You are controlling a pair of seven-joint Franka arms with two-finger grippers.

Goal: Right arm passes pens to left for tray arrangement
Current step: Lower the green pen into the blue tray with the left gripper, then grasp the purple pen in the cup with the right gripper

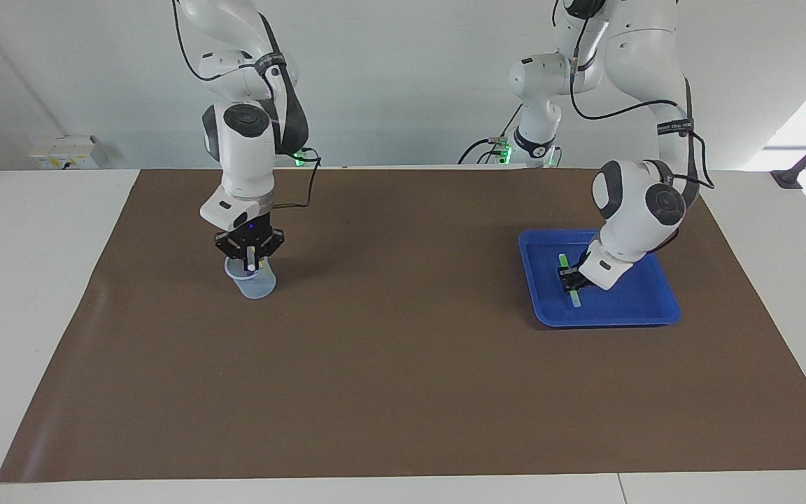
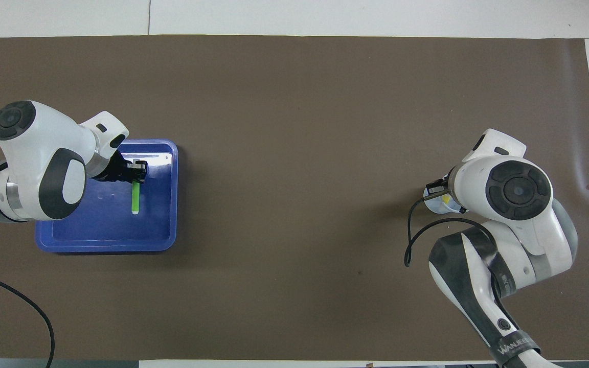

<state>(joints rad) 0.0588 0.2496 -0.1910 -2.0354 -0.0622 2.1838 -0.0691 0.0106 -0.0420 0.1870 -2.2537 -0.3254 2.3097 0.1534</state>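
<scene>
The blue tray [image 1: 648,297] lies toward the left arm's end of the table; it also shows in the overhead view [image 2: 105,232]. The left gripper [image 1: 570,279] is down in the tray, shut on the green pen [image 1: 575,298], which lies along the tray floor [image 2: 135,200]. The right gripper [image 1: 251,257] is at the mouth of a small clear cup [image 1: 257,284] toward the right arm's end. A pale pen tip [image 1: 252,266] shows under it. In the overhead view the right arm covers most of the cup [image 2: 435,203]; a bit of yellow [image 2: 446,199] shows inside. The purple pen is hidden.
A brown mat [image 1: 403,364] covers the table between the cup and the tray. The two arms' green-lit bases [image 1: 532,140] stand at the robots' edge. A black cable [image 2: 417,240] hangs from the right arm's wrist.
</scene>
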